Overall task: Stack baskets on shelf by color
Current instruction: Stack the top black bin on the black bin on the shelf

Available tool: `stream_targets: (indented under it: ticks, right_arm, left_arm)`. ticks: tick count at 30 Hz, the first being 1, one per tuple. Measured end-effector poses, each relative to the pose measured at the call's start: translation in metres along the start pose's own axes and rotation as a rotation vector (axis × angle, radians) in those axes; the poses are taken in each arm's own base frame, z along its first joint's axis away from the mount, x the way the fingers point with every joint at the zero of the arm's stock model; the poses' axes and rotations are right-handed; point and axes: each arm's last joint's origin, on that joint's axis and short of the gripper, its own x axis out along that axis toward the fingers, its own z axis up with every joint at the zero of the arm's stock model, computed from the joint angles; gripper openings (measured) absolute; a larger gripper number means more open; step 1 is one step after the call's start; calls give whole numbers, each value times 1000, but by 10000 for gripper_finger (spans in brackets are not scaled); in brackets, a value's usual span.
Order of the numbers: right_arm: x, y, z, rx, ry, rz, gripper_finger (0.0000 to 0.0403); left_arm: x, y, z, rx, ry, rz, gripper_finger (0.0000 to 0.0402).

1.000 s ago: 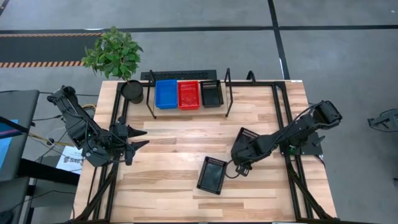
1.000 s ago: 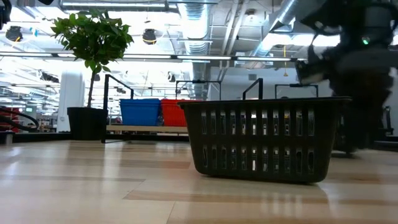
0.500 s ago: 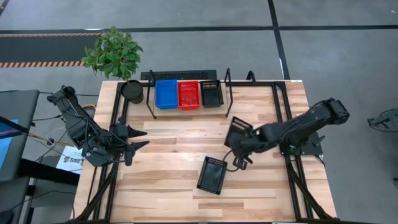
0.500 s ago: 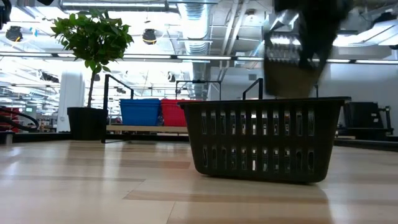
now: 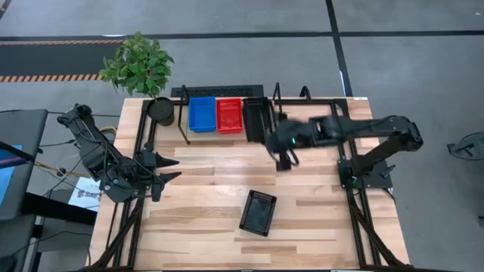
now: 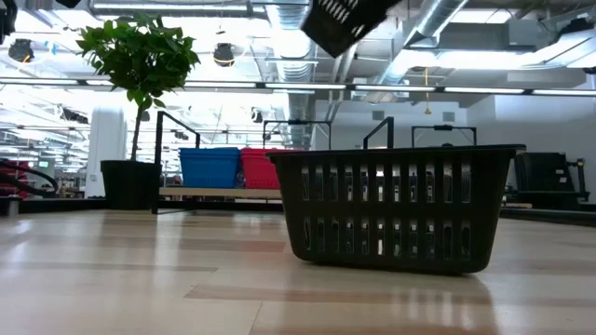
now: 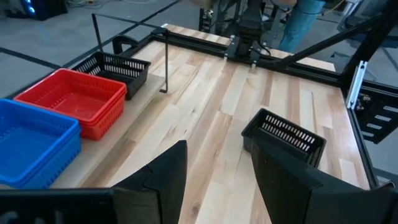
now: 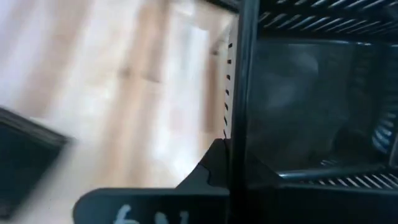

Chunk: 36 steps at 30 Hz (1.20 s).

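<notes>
High view: a black mesh plastic basket [image 5: 257, 119] is pinched at its rim by the right gripper [image 5: 281, 143], over the shelf's [image 5: 227, 130] black end. Its long side is pointed across the shelf. The left gripper [image 5: 172, 168] is spread and empty, well apart.

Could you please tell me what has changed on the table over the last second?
The right gripper, shut on a black basket, lifted it off the table's right side and carried it toward the shelf. The left gripper, the black basket mid-table and the shelf's blue and red baskets stayed put.
</notes>
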Motion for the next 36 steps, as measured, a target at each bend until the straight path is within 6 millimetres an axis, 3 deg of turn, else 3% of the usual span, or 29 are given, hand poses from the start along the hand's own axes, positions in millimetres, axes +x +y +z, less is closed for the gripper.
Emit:
stream_targets:
  ticks: [4,9,16,21,26,36]
  right_arm:
    - [25,-35,-9,-127,65,-79,2]
    - [61,-77,-28,-130,133,-89,2]
    - [111,-113,-61,-122,216,-30,2]
    - [139,-126,-82,-87,275,11,3]
    - [153,-127,-98,-46,348,77,2]
    - [150,-128,-103,-11,385,88,9]
  left_arm:
    - [0,1,0,7,1,6,167]
    - [0,2,-1,21,6,13,167]
    - [0,2,-1,18,6,15,167]
    - [0,3,-2,22,10,19,167]
    - [0,3,-2,27,14,23,167]
    - [0,3,-3,19,15,24,167]
